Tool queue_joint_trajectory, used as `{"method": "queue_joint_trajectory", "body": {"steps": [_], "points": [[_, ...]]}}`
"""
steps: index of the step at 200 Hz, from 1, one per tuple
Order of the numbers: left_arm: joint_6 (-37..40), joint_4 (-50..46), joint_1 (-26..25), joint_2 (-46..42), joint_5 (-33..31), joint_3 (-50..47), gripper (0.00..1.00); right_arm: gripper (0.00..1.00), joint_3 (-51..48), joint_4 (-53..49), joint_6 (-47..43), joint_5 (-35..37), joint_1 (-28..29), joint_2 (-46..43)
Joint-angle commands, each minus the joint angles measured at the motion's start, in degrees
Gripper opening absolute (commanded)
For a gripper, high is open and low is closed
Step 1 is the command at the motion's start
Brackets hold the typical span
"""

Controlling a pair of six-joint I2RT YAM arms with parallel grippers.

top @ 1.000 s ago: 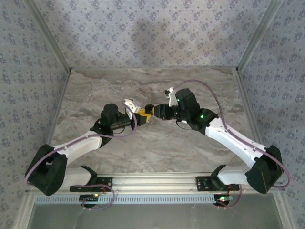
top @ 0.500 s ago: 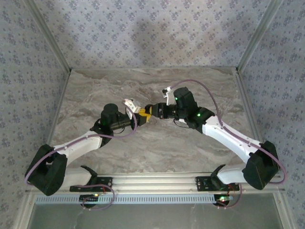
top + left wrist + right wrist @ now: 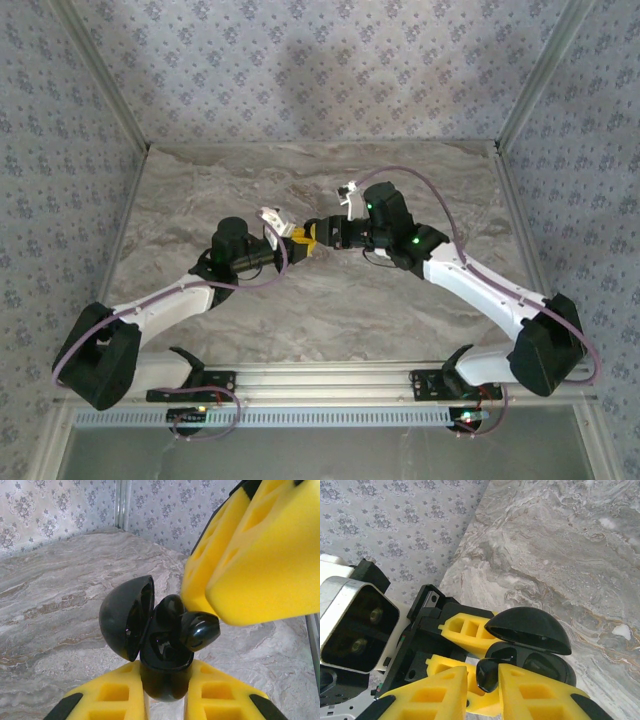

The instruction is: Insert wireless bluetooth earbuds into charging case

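The charging case [image 3: 165,666] is glossy black and rounded, with its lid [image 3: 122,615] hinged open. My left gripper [image 3: 165,680] is shut on the case's lower body and holds it up above the table. A small glossy black earbud [image 3: 201,630] is at the fingertips of my right gripper [image 3: 484,677], which is part open. The earbud [image 3: 488,674] sits at the open mouth of the case [image 3: 547,669], touching or nearly touching its rim. From above, the left gripper [image 3: 299,243] and right gripper [image 3: 318,232] meet tip to tip over the table's middle.
The marble-patterned table [image 3: 330,310] lies under both arms. Patterned walls enclose it at the back and sides, with metal posts [image 3: 530,80] at the corners. A metal rail [image 3: 320,380] runs along the near edge between the arm bases.
My right arm has shifted slightly left, bringing its gripper closer to the case. The left arm and the case have stayed where they were.
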Motion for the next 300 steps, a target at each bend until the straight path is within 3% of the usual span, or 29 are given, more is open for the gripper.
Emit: {"method": "queue_joint_trajectory", "body": {"steps": [1,79,204,241,267,300], "points": [[0.92,1.90,-0.01,-1.40,0.97,1.85,0.14,0.25,0.32,1.15,0.48,-0.78,0.45,0.88],[1.06,1.64,0.03,-1.81,1.76,1.86,0.14,0.30,1.03,2.51,0.23,-0.30,1.12,1.52],[1.13,1.38,0.04,-2.02,1.72,1.68,0.14,0.29,2.08,1.08,-0.14,1.00,1.64,0.71],[2.10,0.07,-0.01,-2.16,1.41,1.86,0.14,0.36,1.98,-2.44,-0.13,2.98,1.25,-2.43],[1.94,0.31,0.04,-2.11,1.46,1.86,0.14,0.36,1.31,-3.46,-2.04,3.45,0.92,-4.39],[1.84,0.57,-0.03,-2.11,1.59,1.86,0.14,0.29,1.32,-3.40,-1.88,2.72,0.87,-4.10]]}}
